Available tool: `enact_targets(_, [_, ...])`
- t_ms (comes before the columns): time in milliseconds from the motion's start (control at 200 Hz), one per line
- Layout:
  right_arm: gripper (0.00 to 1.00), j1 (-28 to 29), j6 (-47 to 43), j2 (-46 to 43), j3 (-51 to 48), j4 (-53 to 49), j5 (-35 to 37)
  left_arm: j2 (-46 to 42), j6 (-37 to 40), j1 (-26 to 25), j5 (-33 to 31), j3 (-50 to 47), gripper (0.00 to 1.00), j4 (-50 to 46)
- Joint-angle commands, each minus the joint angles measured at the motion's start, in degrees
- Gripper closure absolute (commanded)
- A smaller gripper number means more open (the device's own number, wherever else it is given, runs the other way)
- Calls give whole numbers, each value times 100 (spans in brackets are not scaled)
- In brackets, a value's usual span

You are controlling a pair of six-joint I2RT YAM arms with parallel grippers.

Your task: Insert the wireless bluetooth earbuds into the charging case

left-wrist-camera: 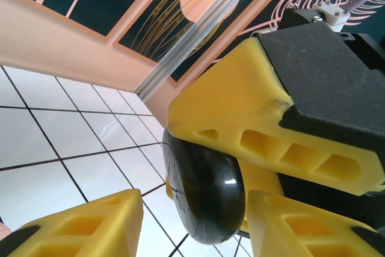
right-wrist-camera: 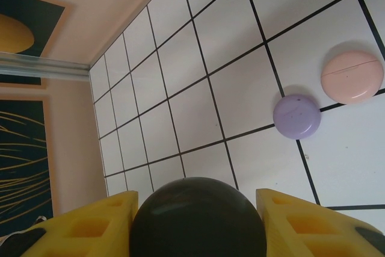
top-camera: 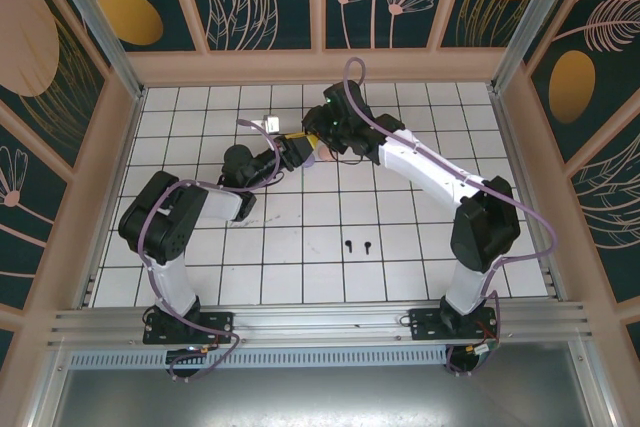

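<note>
Glossy black round charging case was pinched between yellow right fingers, held above far half of white tiled table. Yellow left fingers stood spread either side of same case, one finger clearly apart from it. Contents of black case could not be seen. Lilac round case and pink round case lay shut on table, just beside each other, insides hidden. Tiny black stemmed earbuds lay loose side by side on table, outside every case, well apart from both sets of fingers.
</note>
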Motion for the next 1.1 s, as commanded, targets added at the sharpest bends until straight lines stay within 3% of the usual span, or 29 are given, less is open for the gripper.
enact_targets(0, [66, 68, 68, -288, -50, 138, 142, 86, -51, -30, -81, 139, 53, 384])
enact_targets(350, [67, 95, 124, -395, -217, 192, 152, 182, -200, -30, -92, 139, 59, 678])
enact_targets(701, [67, 98, 166, -379, -194, 250, 223, 182, -291, -30, -49, -6, 59, 864])
enact_targets(866, [67, 106, 186, -353, -167, 276, 214, 212, -319, -31, -8, -35, 67, 929])
enact_targets(1096, [67, 112, 182, -337, -164, 297, 214, 264, -338, -36, 54, -31, 63, 914])
